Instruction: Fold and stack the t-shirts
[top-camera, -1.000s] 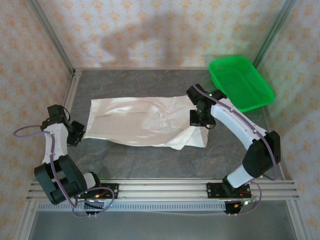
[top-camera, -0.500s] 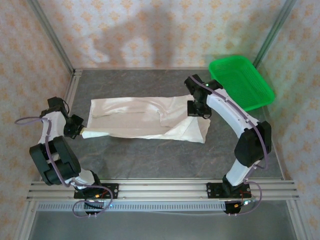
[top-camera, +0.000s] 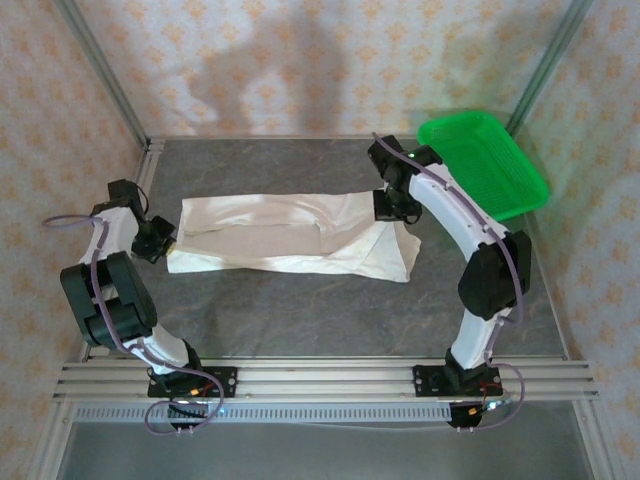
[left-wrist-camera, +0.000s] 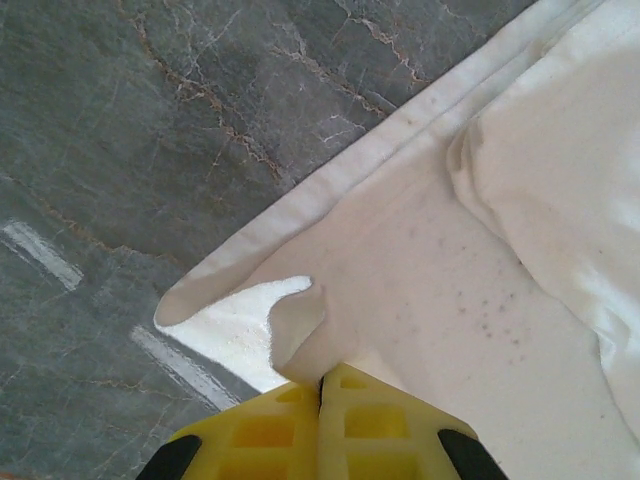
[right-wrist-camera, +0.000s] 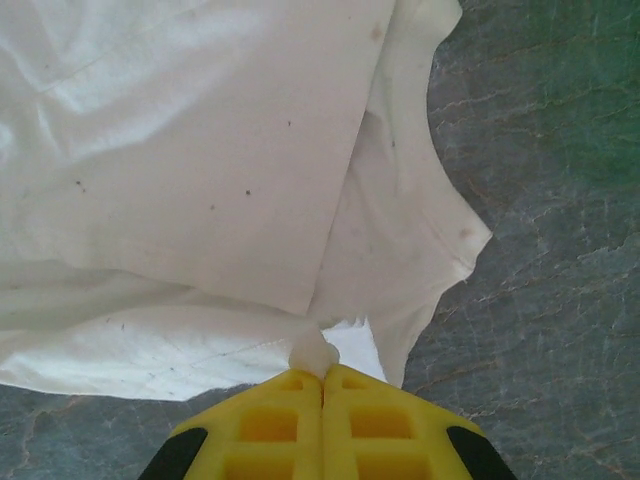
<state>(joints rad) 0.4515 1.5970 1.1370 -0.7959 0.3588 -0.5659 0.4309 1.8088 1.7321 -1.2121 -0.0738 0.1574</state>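
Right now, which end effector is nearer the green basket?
Right. The right end effector is near the basket; the left end effector is at the t-shirt's opposite end.

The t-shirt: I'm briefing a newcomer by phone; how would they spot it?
Find the grey marbled table. The t-shirt is the long white cloth stretched across its middle, left of the green basket. Unlike that rigid basket, it is soft and creased.

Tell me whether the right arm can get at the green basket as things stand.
Probably yes: the green basket sits close beside the right gripper, with bare table between. But its jaws are pinched on the t-shirt, which it would drag along.
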